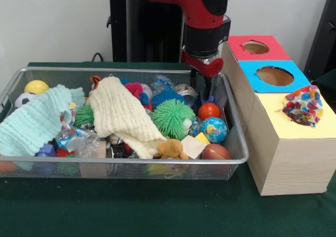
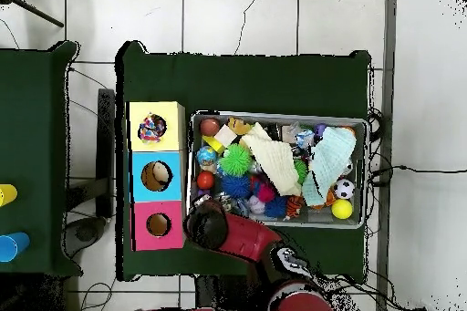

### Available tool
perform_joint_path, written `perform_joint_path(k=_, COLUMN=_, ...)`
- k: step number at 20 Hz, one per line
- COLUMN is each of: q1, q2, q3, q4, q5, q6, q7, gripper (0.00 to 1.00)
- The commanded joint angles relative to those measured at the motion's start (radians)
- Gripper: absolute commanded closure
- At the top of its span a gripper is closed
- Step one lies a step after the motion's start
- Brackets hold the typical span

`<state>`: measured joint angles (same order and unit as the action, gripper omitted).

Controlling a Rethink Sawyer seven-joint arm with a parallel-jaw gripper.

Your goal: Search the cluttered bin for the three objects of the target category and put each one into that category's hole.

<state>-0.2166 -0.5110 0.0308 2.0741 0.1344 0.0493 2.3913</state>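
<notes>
Overhead view: arm [image 2: 239, 233] hides fingers | front view: fingers [image 1: 202, 85] in bin [image 1: 126, 170]

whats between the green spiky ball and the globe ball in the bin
In the front view, a bit of crumpled clear plastic sits between the green spiky ball and the globe ball.

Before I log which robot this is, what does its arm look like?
The arm has a glossy red shell over black sections, rounded and thick. Its lower end is a black cylinder with a red and silver collar, then a dark narrow gripper.
</notes>
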Motion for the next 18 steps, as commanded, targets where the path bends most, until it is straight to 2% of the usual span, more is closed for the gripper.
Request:
perform_joint_path(k=1, q1=-0.082, q2=0.064, q3=-0.051, q4=0.033, q5=-0.045, q6=-0.047, q7=0.092, gripper=0.00)
perform_joint_path(k=4, q1=-0.099, q2=0.070, q3=-0.063, q4=0.018, q5=-0.082, q6=-0.067, q7=0.058, gripper=0.00)
perform_joint_path(k=8, q1=-0.125, q2=0.061, q3=-0.106, q4=-0.039, q5=-0.171, q6=-0.084, q7=-0.017, gripper=0.00)
perform_joint_path(k=11, q1=-0.169, q2=0.039, q3=-0.108, q4=-0.067, q5=-0.247, q6=-0.077, q7=-0.064, gripper=0.00)
perform_joint_path(k=18, q1=-0.217, q2=-0.048, q3=-0.123, q4=-0.067, q5=-0.370, q6=-0.027, q7=-0.072, gripper=0.00)
